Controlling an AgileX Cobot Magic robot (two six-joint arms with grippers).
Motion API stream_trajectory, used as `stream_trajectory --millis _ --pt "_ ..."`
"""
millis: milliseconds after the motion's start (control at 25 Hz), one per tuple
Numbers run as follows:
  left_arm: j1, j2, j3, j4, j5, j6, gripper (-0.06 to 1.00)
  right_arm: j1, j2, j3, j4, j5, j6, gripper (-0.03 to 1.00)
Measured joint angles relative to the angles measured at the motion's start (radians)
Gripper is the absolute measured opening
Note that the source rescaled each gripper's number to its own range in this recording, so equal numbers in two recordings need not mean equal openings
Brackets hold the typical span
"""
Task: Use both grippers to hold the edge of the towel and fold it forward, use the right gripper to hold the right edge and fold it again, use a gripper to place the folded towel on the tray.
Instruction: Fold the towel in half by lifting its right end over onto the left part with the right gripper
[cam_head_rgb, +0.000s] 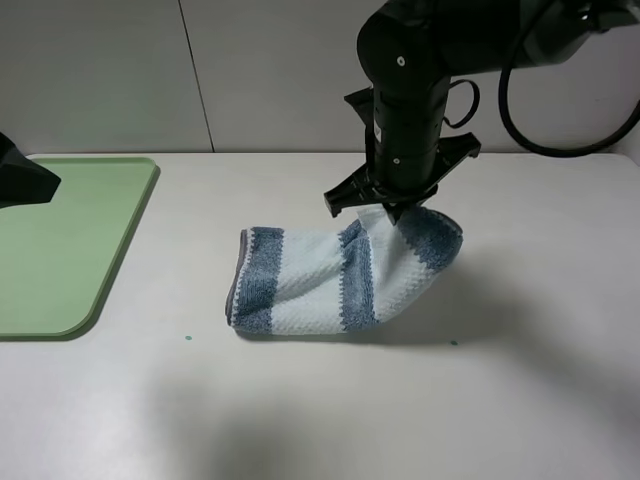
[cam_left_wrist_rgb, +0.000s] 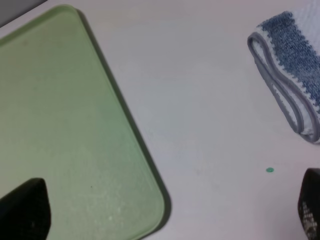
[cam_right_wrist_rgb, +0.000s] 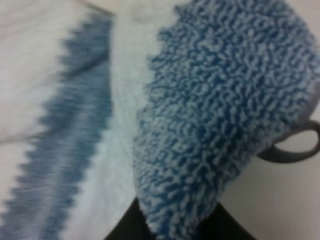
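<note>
The blue-and-white striped towel (cam_head_rgb: 310, 280) lies folded on the white table at the middle. My right gripper (cam_head_rgb: 385, 208) is shut on the towel's right edge and holds that end lifted and curled over the rest. In the right wrist view the blue terry edge (cam_right_wrist_rgb: 215, 100) fills the middle of the frame, pinched at the dark fingers (cam_right_wrist_rgb: 131, 226). My left gripper (cam_head_rgb: 20, 180) hovers open and empty at the far left over the green tray (cam_head_rgb: 60, 240). The left wrist view shows the tray (cam_left_wrist_rgb: 65, 110), the towel's folded left end (cam_left_wrist_rgb: 295, 85), and the left gripper (cam_left_wrist_rgb: 167, 207) spread wide.
A grey wall stands behind the table. The right arm's black cable (cam_head_rgb: 540, 110) loops at the upper right. A small green dot (cam_head_rgb: 187, 338) marks the table between tray and towel.
</note>
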Motion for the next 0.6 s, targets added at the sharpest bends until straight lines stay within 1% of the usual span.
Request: stream_trajectory --millis 120,240,440,520,600 --pt "0.0 0.0 0.0 0.0 0.0 0.0 1.0 0.0 0.0 -0.012 -0.081 0.073 0.0 0.1" --pt "0.0 0.0 0.0 0.0 0.0 0.0 1.0 -0.011 0.0 -0.012 -0.117 0.126 -0.009 0.1" --pt "0.0 0.0 0.0 0.0 0.0 0.0 1.0 -0.055 -0.002 -0.012 -0.156 0.141 -0.027 0.1" --pt "0.0 0.0 0.0 0.0 0.0 0.0 1.0 -0.058 -0.003 -0.012 -0.156 0.141 -0.029 0.1" --pt "0.0 0.0 0.0 0.0 0.0 0.0 1.0 -0.058 -0.004 -0.012 -0.129 0.141 -0.03 0.1"
